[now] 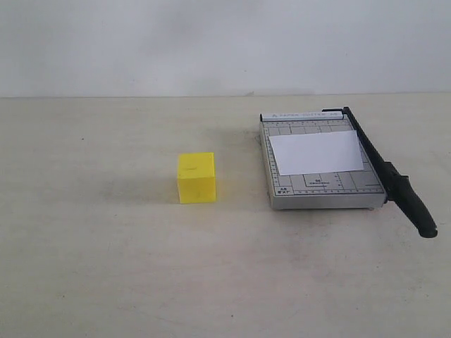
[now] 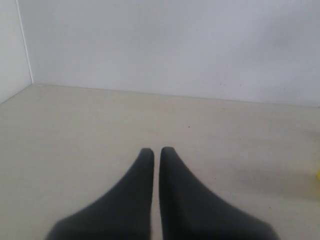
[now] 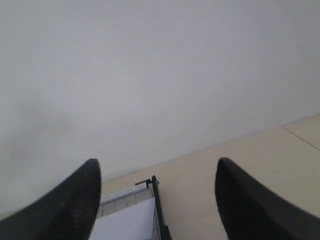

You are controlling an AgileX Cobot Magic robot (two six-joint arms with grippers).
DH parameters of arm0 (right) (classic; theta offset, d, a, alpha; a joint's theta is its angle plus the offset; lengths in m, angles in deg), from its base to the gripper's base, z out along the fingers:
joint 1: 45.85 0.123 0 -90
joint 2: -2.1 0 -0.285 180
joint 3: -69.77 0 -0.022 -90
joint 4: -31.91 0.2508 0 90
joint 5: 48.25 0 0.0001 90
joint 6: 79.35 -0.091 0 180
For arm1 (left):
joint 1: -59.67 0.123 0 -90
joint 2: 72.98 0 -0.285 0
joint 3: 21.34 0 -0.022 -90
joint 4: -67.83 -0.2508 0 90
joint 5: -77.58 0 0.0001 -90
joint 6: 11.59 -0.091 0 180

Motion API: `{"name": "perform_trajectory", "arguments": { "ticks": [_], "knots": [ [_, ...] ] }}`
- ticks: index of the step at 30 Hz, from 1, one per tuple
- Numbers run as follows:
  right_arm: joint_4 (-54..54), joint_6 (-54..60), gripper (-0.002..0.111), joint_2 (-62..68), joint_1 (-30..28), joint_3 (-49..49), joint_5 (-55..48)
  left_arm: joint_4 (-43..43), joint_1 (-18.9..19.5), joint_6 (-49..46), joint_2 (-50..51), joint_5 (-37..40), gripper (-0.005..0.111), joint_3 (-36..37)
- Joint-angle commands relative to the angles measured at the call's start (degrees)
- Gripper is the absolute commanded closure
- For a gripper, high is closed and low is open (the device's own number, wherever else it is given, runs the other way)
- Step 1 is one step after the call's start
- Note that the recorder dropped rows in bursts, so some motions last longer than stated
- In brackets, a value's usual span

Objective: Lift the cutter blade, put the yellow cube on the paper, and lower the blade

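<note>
Table (image 1: 106, 267) carried everything. The cutter base (image 1: 324, 184) sat flat on it, and all places below are given from that base.

The cutter blade (image 1: 385, 170) was down, lying along the base's edge on the side away from the cube. Its long axis ran from the hinge at the base's far corner to the thick handle (image 1: 414, 208), which stuck out past the base's near corner.

The paper (image 1: 317, 152) lay flat across the middle of the base. Its long axis ran across the base, slightly skewed, with one short edge up against the blade.

The yellow cube (image 1: 196, 177) sat flat on one face on the table, well apart from the base, off the side opposite the blade.

Your right gripper (image 3: 157, 161) was tilted toward the wall, out in front and to the right of the base, fingers spread wide and holding nothing. The hinge corner, blade and paper showed between the fingers, apart from both.

Your left gripper (image 2: 156, 150) was angled low across bare table, fingers closed together with only a thin slit between them, gripping nothing. A sliver of yellow showed at the edge of that view, well clear of the fingers.
</note>
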Motion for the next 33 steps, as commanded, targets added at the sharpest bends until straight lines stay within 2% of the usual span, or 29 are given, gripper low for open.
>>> {"name": "perform_trajectory", "arguments": {
  "ticks": [1,6,14,20,33],
  "knots": [
    [1.61,8.72,0.043,10.41,0.05,9.33,-13.69,0.22,-0.07,-0.19,-0.16,-0.15,0.102,0.17],
    [9.58,22.12,0.043,26.87,0.95,20.57,-26.14,0.22,-0.07,-0.19,-0.16,-0.15,0.102,0.17],
    [9.85,27.70,0.043,56.09,3.45,36.03,-37.95,0.22,-0.07,-0.19,-0.16,-0.04,0.102,0.17],
    [9.47,29.22,0.043,68.64,3.45,41.08,-38.70,0.22,-0.07,-0.19,-0.16,-0.04,0.102,0.17],
    [9.44,33.08,0.043,81.50,4.35,41.72,-37.30,0.22,-0.07,-0.19,-0.16,-0.04,0.102,0.17]
  ]
}}
